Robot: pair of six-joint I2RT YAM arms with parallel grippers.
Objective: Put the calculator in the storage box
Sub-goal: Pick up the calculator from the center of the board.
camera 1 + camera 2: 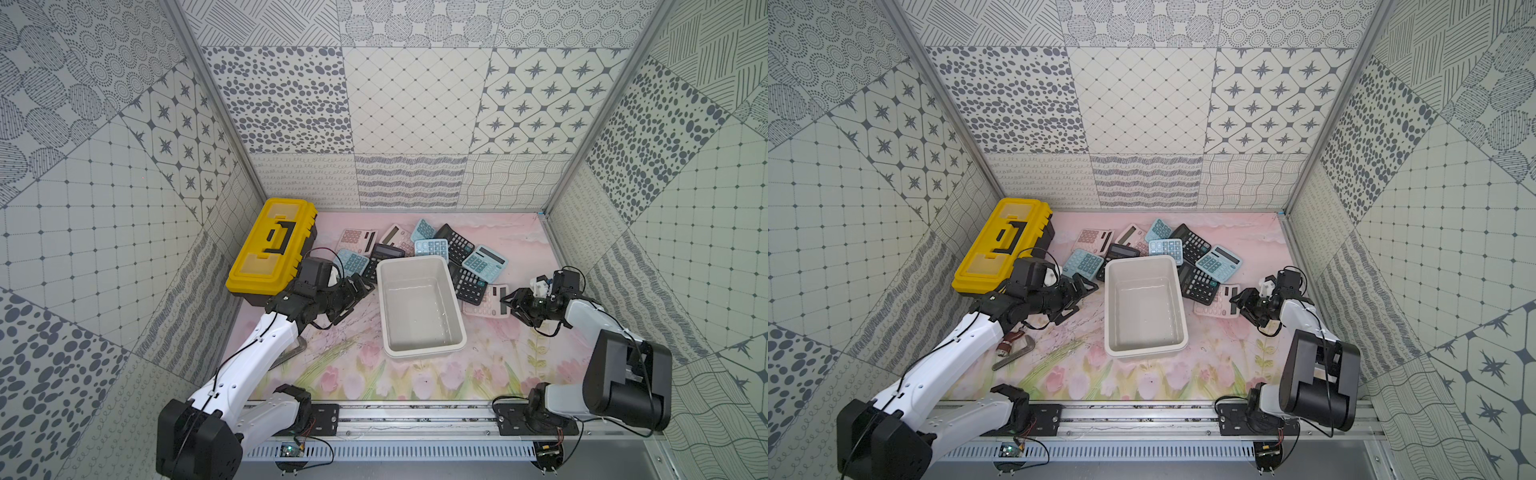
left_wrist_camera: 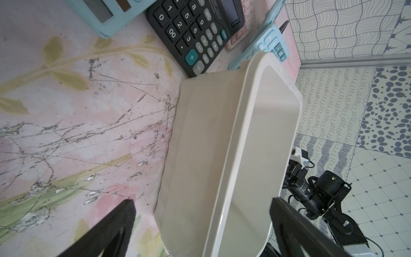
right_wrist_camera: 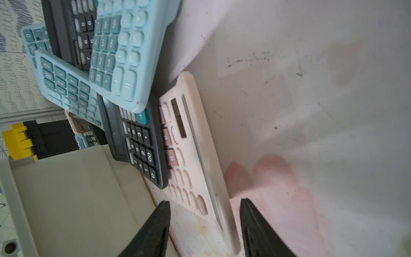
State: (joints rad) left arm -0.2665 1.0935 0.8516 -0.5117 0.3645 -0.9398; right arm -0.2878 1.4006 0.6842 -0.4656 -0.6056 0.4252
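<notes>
White rectangular plastic storage box (image 1: pixel 424 348) sits mid-mat, open side up, in both top views (image 1: pixel 1144 351). Pink flat calculator (image 1: pixel 486 303) lies on the flower-print pink mat (image 1: pixel 353 365) just right of the box, outside it. Its box-side corner is under a black desk calculator (image 1: pixel 468 286), and its outer end is covered by the right gripper (image 1: pixel 508 305). In the right wrist view the right gripper (image 3: pixel 204 200) jaws stand half-narrowed either side of the pink calculator's (image 3: pixel 189 160) end; can't tell if the pads press it. Left gripper (image 1: pixel 355 301) has its jaws wide, holding nothing, near the box's left wall; in the left wrist view its fingers (image 2: pixel 124 213) are cut off by the frame edge. Heap of blue, black and pink calculators (image 1: pixel 432 247) sits behind the box, overlapping and partly hidden by its far rim. Yellow-lidded black toolbox (image 1: pixel 266 249) is back left. Red-handled metal tool (image 1: pixel 1011 349) lies half under the left arm, kind unclear.
</notes>
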